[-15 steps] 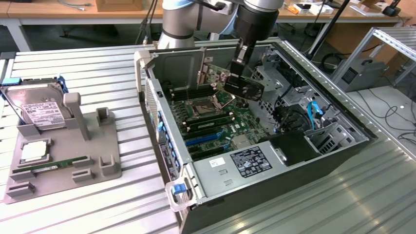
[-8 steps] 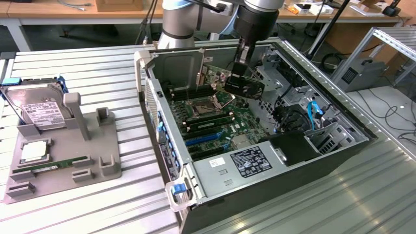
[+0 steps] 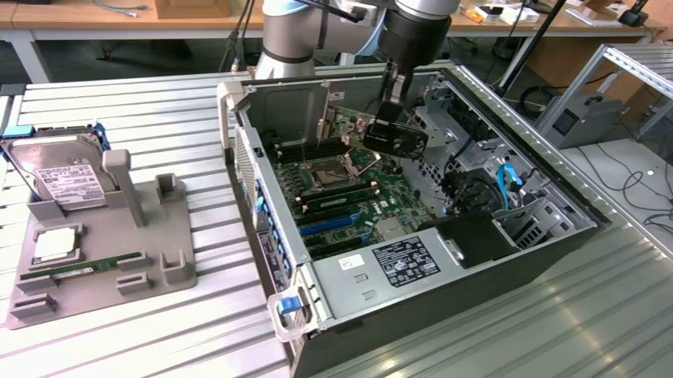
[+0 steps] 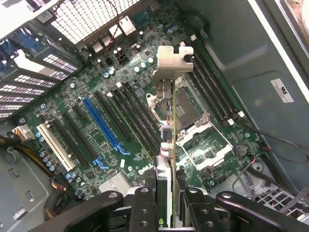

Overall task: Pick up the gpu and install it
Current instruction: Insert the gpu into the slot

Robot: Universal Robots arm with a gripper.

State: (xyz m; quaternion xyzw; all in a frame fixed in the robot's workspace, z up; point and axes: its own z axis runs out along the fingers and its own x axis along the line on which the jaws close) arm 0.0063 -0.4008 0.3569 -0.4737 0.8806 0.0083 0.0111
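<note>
Plainly, the pincer [image 4: 168,195] is clamped on the gpu [image 4: 168,128], a thin dark expansion card with a silver metal end bracket [image 4: 172,60]. A black finger [image 4: 144,208] presses each face of the card's upper edge, so the jaws stand partly closed with just the card's thickness between them. The card hangs on edge directly under the pincer, its lower edge turned toward the green motherboard [image 4: 96,159]. Its long axis runs away from the fingers to the bracket, which points at the perforated rear wall [image 4: 91,19] of the open dark computer case [image 3: 442,331].

Take the long blue expansion slot [image 4: 104,123] as the mark. The card is not in it, nor in any slot. It hovers apart from the board, off to the side of the blue slot where the square silver processor socket [image 4: 193,125] lies, with several black slots [image 4: 140,116] between the two. The exterior view agrees: the pincer [image 3: 390,118] and gpu [image 3: 396,140] hang above the socket [image 3: 334,169], on the socket's side of the blue slot [image 3: 326,227].

Seen from the wrist, the card's edge line does not run parallel to the blue slot. Whether that is a true twist or only the slant of the view, I cannot tell. By my judgement the card is lifted and inside the case, but not yet seated.
</note>
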